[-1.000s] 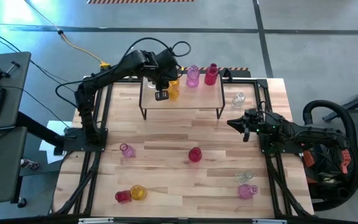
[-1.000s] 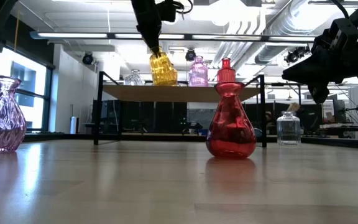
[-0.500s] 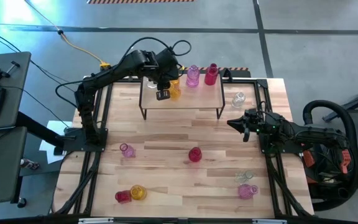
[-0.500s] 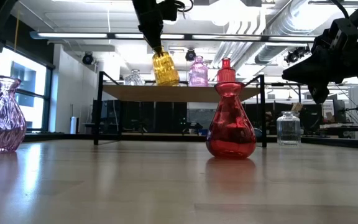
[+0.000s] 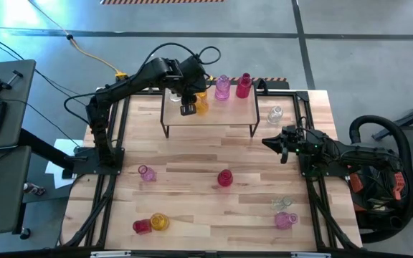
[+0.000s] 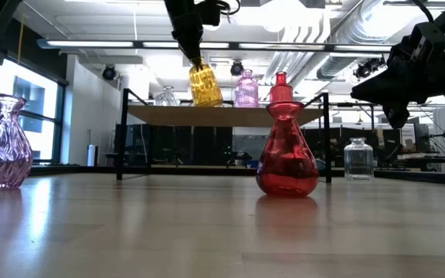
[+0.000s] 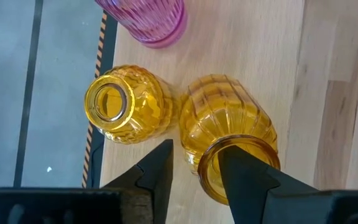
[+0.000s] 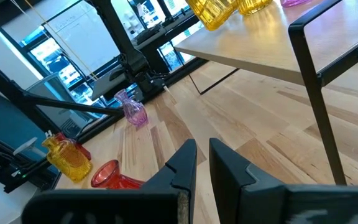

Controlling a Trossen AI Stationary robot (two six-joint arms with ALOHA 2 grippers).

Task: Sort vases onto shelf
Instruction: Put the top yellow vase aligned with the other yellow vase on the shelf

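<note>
Tilted as a second ago, the amber vase [image 7: 227,142] leans on the shelf [image 5: 221,113] near its back left corner, its rim between the left gripper's [image 7: 194,163] slightly parted fingers, which have loosened. Beside it stands another amber vase [image 7: 126,104]. Right gripper [image 5: 279,147] hangs unchanged, closed and empty, over the table's [image 5: 192,201] right edge. Pipes and lamps fill the room behind.

Right gripper [image 8: 202,163] fingers nearly together, a narrow gap between them, holding nothing, above the plank tabletop [image 8: 229,137]. Ahead, the shelf [image 8: 272,46] with a black leg, two amber vases [image 8: 213,11] on its top. Farther off on the tabletop: small pink vase [image 8: 131,109] upright, yellow vase [image 8: 67,157] beside a red vase [image 8: 114,176] standing upright.
</note>
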